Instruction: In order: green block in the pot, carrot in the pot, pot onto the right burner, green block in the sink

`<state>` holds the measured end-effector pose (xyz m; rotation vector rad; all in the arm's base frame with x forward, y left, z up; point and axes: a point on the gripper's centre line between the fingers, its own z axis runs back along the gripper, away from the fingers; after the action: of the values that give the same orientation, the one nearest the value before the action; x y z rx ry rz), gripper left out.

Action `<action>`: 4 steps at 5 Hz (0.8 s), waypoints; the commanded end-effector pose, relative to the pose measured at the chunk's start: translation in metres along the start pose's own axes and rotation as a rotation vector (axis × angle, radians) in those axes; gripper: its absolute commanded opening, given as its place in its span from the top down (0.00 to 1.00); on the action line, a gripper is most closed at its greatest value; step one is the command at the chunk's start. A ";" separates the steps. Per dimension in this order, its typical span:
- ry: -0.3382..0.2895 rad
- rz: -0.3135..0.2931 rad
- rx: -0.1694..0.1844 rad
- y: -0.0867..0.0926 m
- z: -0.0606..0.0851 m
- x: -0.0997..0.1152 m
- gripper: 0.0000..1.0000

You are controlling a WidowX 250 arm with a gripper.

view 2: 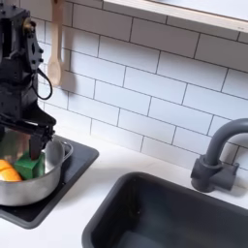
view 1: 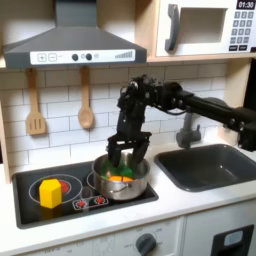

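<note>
Round shiny steel pot (view 1: 121,180) at lower centre, on red-ringed burner; small dark-green cube (view 2: 27,167) and orange toy carrot (view 2: 8,171) inside. Gripper (view 1: 128,152) spread above pot, grasping nothing. Left: cube into dark grey sink (view 1: 208,165).

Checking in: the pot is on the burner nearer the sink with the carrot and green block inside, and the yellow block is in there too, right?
Not quite. The yellow block stands on the other burner, outside the pot, as the first exterior view shows. The carrot and green block are inside.
</note>
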<state>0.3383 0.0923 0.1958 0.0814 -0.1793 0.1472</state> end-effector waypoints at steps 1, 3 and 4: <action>0.011 -0.003 -0.010 -0.002 -0.006 0.000 0.00; 0.019 -0.009 -0.014 -0.003 -0.013 0.003 0.00; 0.015 -0.014 -0.015 -0.003 -0.016 0.006 0.00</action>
<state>0.3456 0.0919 0.1763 0.0606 -0.1498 0.1326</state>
